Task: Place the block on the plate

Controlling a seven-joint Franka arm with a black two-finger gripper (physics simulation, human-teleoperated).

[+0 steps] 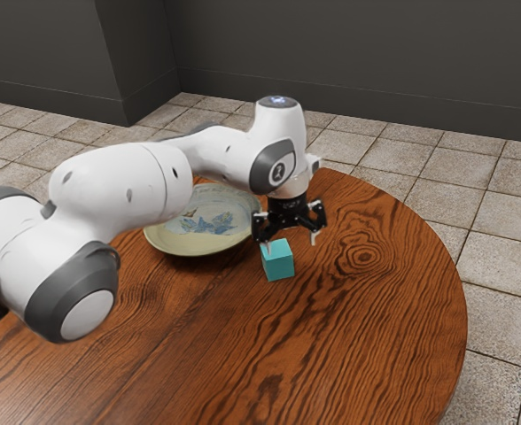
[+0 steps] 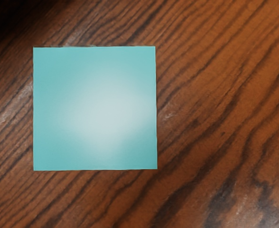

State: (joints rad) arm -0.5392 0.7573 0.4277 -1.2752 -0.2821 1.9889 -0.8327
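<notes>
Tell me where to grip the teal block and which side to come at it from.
I'd come straight down from above and close on two opposite upright faces, about mid-height. The block looks like a plain cube lying flat on the table, its square top uncovered, so flat parallel sides should suit two fingers. The gripper already points down, open.

Block (image 1: pixel 278 263) and plate (image 1: pixel 174 241) on table (image 1: pixel 358 336); plate near block, toward exterior view's left.
</notes>
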